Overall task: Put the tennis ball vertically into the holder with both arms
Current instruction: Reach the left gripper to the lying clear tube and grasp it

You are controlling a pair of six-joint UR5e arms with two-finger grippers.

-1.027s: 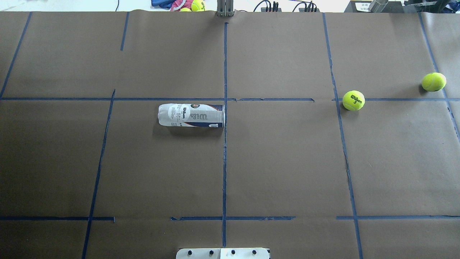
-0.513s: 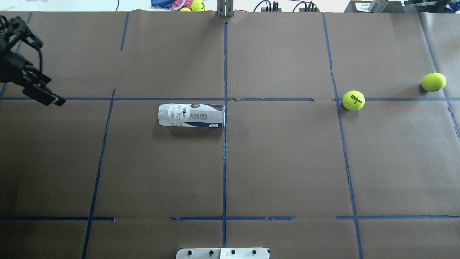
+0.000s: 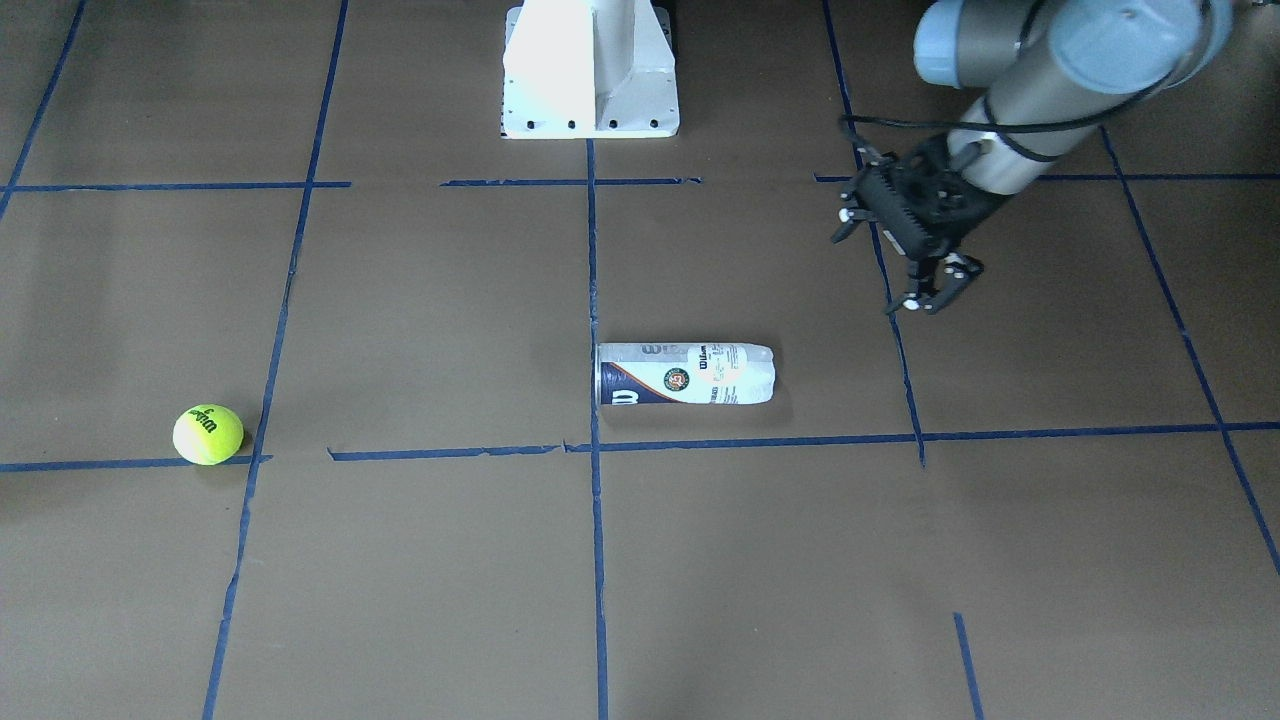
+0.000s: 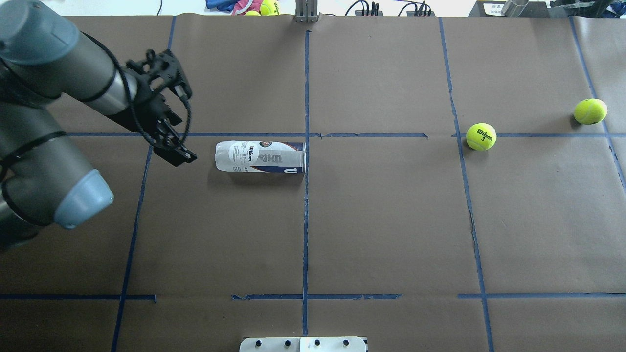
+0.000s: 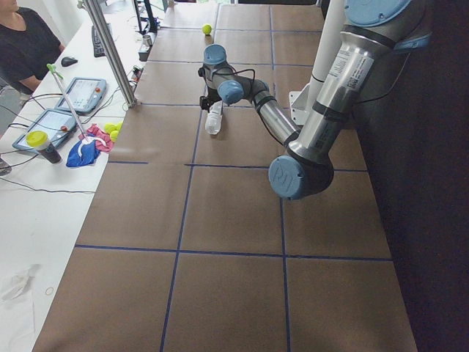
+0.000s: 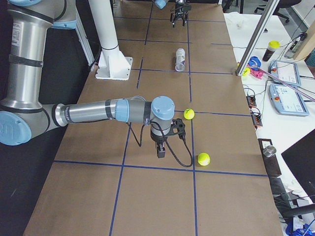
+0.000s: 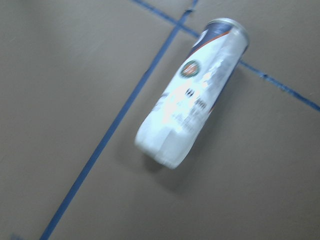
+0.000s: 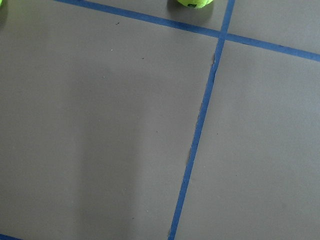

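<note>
One holder (image 3: 686,374) lies on its side mid-worktop (image 3: 400,300) in the front-facing view, rim toward one tennis ball (image 3: 208,434) well apart, with the left gripper (image 3: 928,300) near its closed end, fingers apart and empty. Overhead we count two balls on the worktop, the second ball (image 4: 590,111) farther out; we judge the holder light, slick, thin-walled and apt to roll, so take it mid-body gently, and the fuzzy ball across its width. Exterior right: the right gripper (image 6: 161,150) hangs near both balls, and its fingers stand wide open.
</note>
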